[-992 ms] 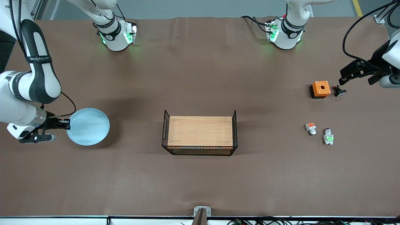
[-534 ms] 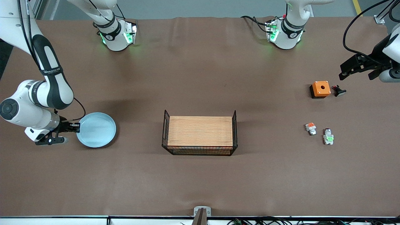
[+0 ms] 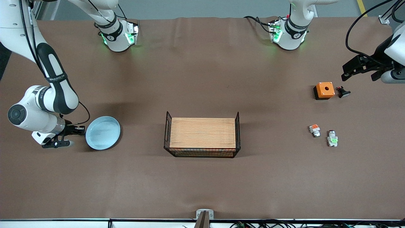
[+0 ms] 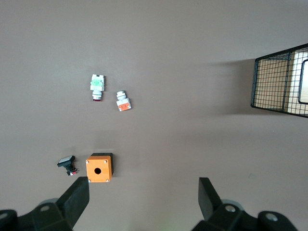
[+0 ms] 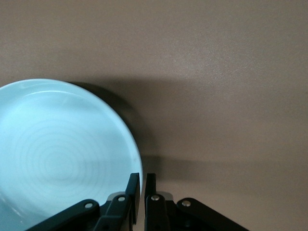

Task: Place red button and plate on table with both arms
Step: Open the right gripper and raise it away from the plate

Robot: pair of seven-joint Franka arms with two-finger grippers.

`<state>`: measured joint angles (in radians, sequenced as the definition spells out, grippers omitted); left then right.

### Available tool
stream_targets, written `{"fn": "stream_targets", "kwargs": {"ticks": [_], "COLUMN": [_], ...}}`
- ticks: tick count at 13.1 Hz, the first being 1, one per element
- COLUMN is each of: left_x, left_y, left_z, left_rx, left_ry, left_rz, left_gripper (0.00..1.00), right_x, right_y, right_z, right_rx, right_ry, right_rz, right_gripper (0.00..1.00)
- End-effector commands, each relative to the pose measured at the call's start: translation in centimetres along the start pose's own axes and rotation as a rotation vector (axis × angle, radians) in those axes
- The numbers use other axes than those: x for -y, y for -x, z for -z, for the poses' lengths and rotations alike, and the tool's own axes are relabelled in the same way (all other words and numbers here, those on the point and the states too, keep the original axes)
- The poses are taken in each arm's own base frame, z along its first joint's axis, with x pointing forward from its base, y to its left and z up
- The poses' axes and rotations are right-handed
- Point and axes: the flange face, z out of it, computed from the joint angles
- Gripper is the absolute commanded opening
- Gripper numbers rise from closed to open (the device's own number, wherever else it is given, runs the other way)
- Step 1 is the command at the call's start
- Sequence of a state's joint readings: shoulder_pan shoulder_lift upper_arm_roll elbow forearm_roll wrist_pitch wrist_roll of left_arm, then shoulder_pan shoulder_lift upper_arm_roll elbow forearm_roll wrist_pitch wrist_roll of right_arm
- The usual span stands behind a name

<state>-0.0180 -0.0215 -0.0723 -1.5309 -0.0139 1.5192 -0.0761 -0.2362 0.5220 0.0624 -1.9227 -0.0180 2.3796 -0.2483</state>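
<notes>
Right gripper (image 3: 83, 130) is low at the right arm's end of the table (image 3: 202, 183), fingers (image 5: 134, 192) nearly together with the plate (image 3: 103, 132) rim between them; grip looks pinched on the rim. Plate sits toward the right arm's end from the wooden board (image 3: 202, 132), well apart from it; can't tell if it's fully down on the cloth.

Left gripper (image 3: 348, 70) hangs over the table near the orange box (image 3: 324, 90), jaws wide, holding nothing.

Red button (image 3: 332, 138) lies on the table toward the left arm's end from the board, nearer the front camera than the orange box. 2 other parts there: orange-block part (image 3: 314, 129) just beside the red button, black button (image 3: 343, 92) just beside the box.
</notes>
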Motion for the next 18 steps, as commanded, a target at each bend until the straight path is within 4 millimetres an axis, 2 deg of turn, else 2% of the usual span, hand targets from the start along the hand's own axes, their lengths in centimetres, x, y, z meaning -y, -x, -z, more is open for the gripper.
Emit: {"fn": "stream_targets", "kwargs": {"ticks": [1, 2, 3, 5, 7, 9, 11, 15, 18], "left_x": [-0.2, -0.1, -0.1, 0.3, 0.6, 0.4, 0.3, -0.1, -0.2], "left_y": [0.3, 0.3, 0.2, 0.1, 0.1, 0.2, 0.3, 0.6, 0.6], "left_z": [0.2, 0.1, -0.1, -0.4, -0.3, -0.2, -0.3, 0.0, -0.1], "left_rx": [0.007, 0.009, 0.012, 0.017, 0.014, 0.012, 0.015, 0.013, 0.022], "left_ry": [-0.015, -0.015, -0.016, -0.024, -0.053, -0.059, -0.06, -0.06, -0.061], "left_rz": [-0.006, -0.011, -0.016, -0.014, -0.012, -0.016, -0.015, -0.021, -0.023], "left_gripper": [1.0, 1.0, 1.0, 1.0, 1.0, 1.0, 1.0, 1.0, 1.0], "right_x": [0.0, 0.2, 0.3, 1.2, 4.1, 6.6, 8.4, 10.1, 12.3], "right_y": [-0.2, -0.3, -0.3, -0.1, 0.2, 1.2, 2.2, 4.4, 5.5], "right_z": [0.0, 0.5, 1.4, 4.7, 8.1, 12.4, 16.8, 26.7, 33.2], "right_rx": [-0.004, -0.001, -0.002, 0.005, 0.029, 0.06, 0.045, 0.023, 0.035], "right_ry": [-0.016, -0.016, -0.015, -0.013, -0.007, 0.003, 0.014, 0.028, 0.033], "right_rz": [0.001, 0.003, 0.006, -0.018, -0.101, -0.155, -0.147, -0.13, -0.106], "right_gripper": [0.6, 0.95, 1.0, 1.0, 1.0, 1.0, 1.0, 1.0, 1.0]}}
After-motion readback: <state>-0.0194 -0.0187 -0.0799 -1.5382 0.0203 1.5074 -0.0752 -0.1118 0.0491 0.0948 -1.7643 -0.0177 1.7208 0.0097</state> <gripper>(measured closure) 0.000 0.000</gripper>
